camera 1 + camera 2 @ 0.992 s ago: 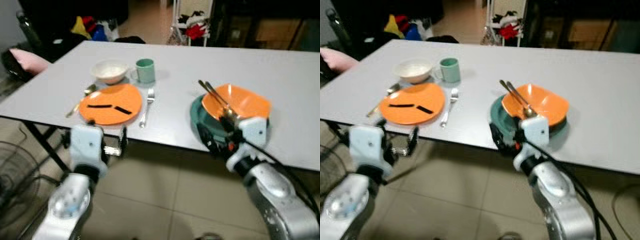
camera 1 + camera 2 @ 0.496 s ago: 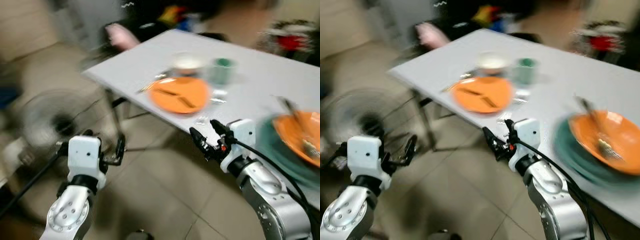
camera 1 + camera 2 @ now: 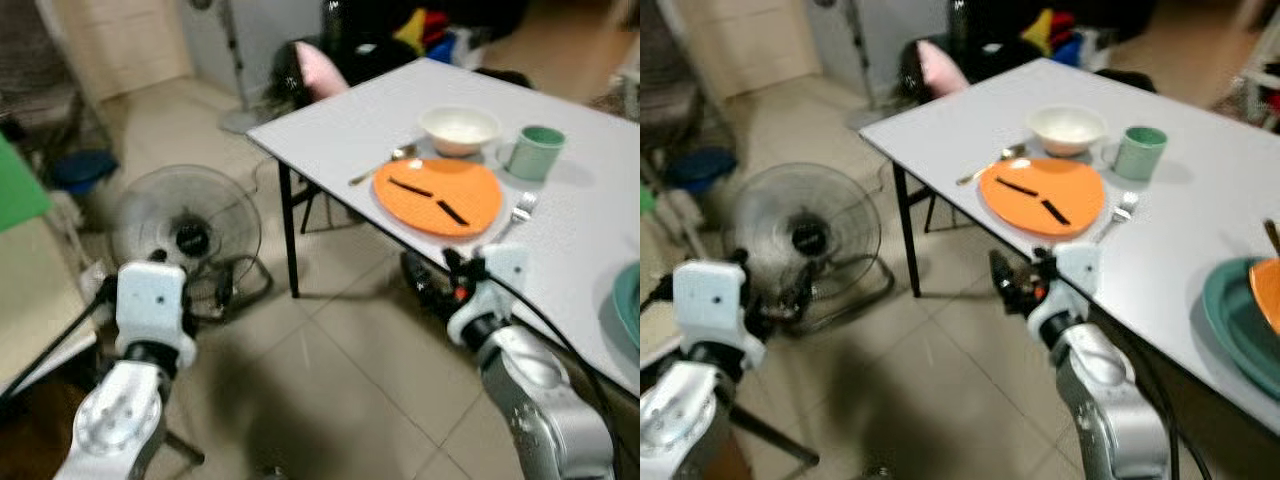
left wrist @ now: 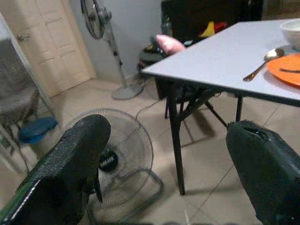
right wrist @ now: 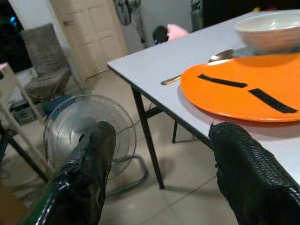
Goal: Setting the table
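Orange plate (image 3: 1042, 196) sits near the table (image 3: 940, 130) edge; stiff and slick, best taken by its rim. My right gripper (image 3: 1012, 290) and left gripper (image 4: 164, 183) both gape wide, empty.

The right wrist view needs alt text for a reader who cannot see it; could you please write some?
The right tool, fingers open and empty, hangs by the edge of a grey table bearing an orange plate, a spoon and a white bowl. A fan stands on the tiled floor below.

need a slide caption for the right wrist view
Open right gripper at the table edge beside the orange plate, floor fan beyond.
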### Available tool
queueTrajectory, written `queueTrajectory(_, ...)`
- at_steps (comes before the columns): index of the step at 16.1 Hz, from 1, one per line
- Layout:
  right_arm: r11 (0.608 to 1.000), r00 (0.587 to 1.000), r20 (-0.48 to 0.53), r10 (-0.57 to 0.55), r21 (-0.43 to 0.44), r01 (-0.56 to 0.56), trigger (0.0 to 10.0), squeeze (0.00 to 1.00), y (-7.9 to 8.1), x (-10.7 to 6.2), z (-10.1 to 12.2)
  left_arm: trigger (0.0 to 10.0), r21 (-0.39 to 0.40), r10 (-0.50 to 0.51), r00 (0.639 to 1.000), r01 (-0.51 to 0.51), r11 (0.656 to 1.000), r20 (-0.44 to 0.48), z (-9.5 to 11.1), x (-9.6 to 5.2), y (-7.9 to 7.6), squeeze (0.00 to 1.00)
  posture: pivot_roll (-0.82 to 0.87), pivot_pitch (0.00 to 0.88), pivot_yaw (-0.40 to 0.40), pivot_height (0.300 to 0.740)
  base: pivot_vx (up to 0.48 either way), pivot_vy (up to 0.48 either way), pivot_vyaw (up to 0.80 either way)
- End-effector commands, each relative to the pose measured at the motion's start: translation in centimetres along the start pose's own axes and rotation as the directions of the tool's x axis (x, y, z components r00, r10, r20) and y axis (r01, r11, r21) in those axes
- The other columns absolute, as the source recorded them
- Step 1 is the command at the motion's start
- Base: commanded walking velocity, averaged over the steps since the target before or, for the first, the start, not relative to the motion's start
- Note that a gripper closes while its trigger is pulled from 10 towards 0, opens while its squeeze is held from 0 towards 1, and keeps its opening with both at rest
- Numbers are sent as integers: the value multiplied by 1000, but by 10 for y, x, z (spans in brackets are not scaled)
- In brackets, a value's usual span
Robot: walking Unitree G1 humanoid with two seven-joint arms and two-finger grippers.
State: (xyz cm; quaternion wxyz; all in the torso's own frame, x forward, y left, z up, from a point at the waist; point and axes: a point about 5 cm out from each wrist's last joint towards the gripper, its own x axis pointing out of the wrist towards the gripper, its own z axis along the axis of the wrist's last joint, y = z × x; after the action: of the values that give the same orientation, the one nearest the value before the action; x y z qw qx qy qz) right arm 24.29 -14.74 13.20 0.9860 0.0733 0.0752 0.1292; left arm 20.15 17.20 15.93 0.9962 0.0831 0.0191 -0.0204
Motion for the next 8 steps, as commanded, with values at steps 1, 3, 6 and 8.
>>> queueTrajectory(1,1000,1000,6,-16,-13,16,10000,0,-2,-1,2,10000,-3,-11,1000,11,1000,-11,-2,0,-1,0,-83,0,81,740,0,382,0)
queueTrajectory(3,999,999,10,-31,-13,31,10000,0,-1,-1,2,10000,5,-8,1000,8,1000,3,1,3,3,0,-88,0,85,740,0,381,0)
queueTrajectory(6,1000,1000,-10,-17,-7,17,10000,0,4,3,2,10000,-2,-3,1000,3,1000,2,2,3,2,0,-93,0,76,740,0,381,0)
queueTrajectory(8,1000,999,-14,-30,-7,30,10000,0,1,6,4,10000,-5,-4,1000,4,1000,0,1,3,1,0,-88,0,66,740,0,384,0)
